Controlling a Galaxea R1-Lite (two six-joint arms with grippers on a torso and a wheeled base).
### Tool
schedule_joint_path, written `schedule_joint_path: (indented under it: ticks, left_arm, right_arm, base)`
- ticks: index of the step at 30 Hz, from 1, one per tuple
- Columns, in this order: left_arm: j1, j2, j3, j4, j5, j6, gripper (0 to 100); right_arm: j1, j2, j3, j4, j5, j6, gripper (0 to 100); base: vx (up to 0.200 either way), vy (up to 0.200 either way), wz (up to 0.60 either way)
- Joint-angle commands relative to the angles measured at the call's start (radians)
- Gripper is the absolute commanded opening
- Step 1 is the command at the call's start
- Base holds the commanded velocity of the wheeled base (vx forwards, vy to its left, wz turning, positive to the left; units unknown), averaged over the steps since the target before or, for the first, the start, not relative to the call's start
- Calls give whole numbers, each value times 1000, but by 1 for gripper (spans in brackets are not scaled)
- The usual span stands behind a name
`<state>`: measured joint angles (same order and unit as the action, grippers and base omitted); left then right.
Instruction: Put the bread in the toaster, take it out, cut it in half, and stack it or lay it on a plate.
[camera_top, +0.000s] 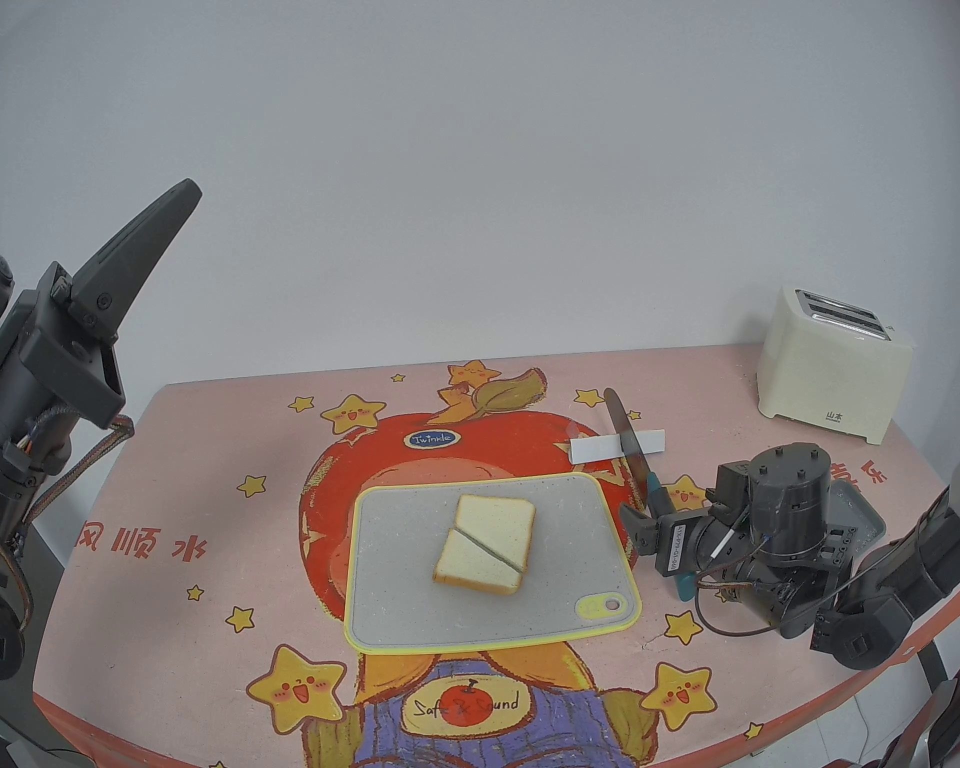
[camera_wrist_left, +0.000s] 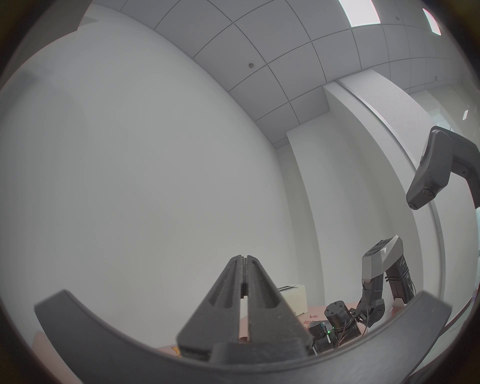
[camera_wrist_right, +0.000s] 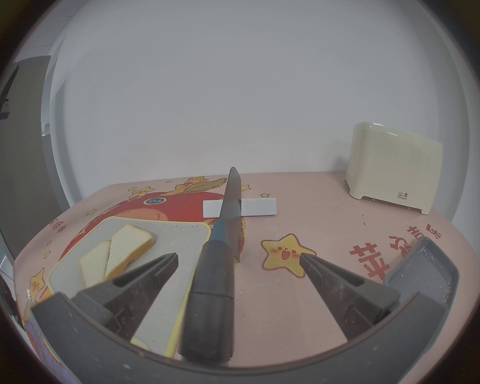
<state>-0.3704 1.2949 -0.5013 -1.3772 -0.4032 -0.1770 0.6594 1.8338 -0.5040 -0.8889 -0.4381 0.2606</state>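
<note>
Two cut halves of bread lie side by side on the grey, yellow-rimmed cutting board. To the right of the board lies a knife, its blade resting on a white strip. My right gripper is low over the table, open, one finger on each side of the knife handle without closing on it. My left gripper is held high at the left, shut and empty. The cream toaster stands at the back right.
A grey tray sits on the table under my right arm, near the right edge. The table's left side and front are bare patterned cloth. A wall runs close behind the table.
</note>
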Motion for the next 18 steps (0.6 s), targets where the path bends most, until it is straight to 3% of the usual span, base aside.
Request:
schedule_joint_path:
  ticks: [1, 6, 14, 18]
  left_arm:
    - [-1, 1, 3, 0, 0, 1, 0]
    - [-1, 4, 4, 0, 0, 1, 0]
    - [-5, 6, 21, 0, 0, 1, 0]
    - [-27, 7, 26, 0, 1, 1, 0]
  right_arm:
    - [-1, -7, -7, -5, 1, 0, 100]
    - [-6, -73, -7, -99, 6, -15, 100]
    - [19, -133, -10, -107, 16, -17, 100]
    - [22, -136, -11, -110, 42, -17, 100]
  base:
    - [0, 0, 0]
    - [0, 0, 0]
    - [0, 0, 0]
    - [0, 0, 0]
